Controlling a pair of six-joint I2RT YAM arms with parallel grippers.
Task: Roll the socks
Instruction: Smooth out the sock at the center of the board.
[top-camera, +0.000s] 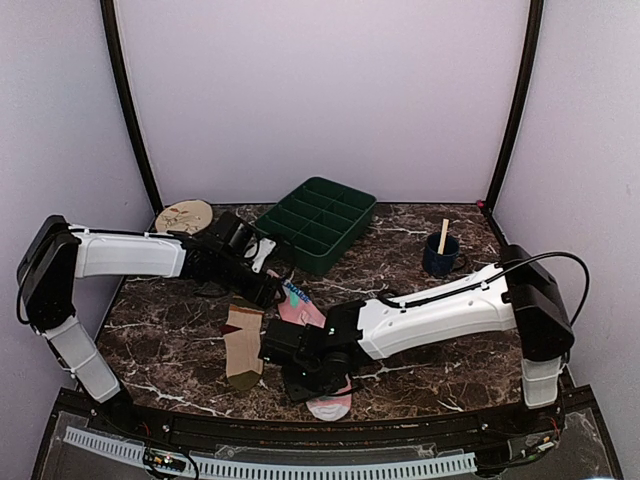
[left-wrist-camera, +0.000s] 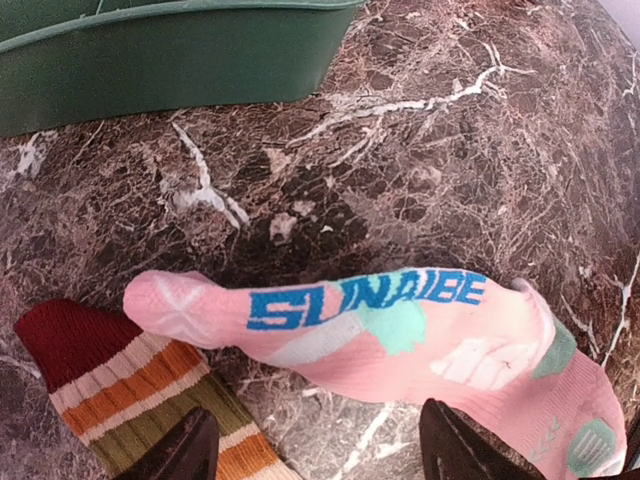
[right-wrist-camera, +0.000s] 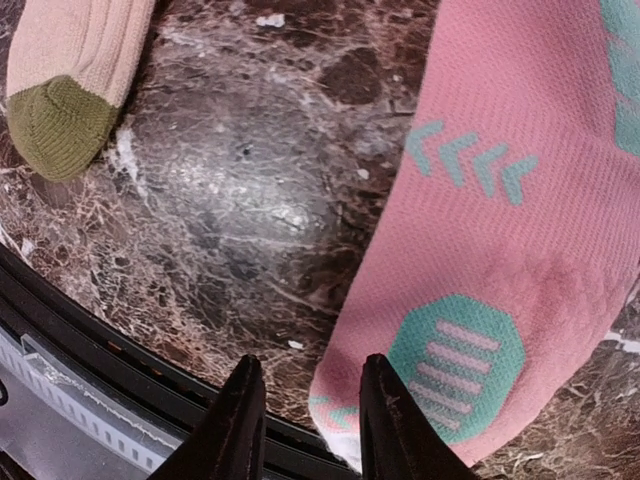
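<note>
From above, your two arms cover most of the pink knitted sock with teal and white patches (top-camera: 301, 309). Only its middle and its pale toe show, on the dark veined marble table (top-camera: 400, 245). Just left of it lies the ribbed beige sock with maroon, orange and olive stripes (top-camera: 243, 344).

Your left wrist camera adds blue lettering on the pink sock, the striped cuff beside it and the smooth wall of the green plastic compartment tray (left-wrist-camera: 180, 70). Your left gripper (left-wrist-camera: 318, 410) stands wide apart, holding nothing.

Your right wrist camera shows the pink toe near the table's front edge and the beige sock's olive toe well to the side. Your right gripper (right-wrist-camera: 312, 362) is slightly parted, with the pink sock's toe edge reaching into the gap. One finger (right-wrist-camera: 385, 420) overlaps the sock's edge, and you cannot tell whether it touches.
</note>
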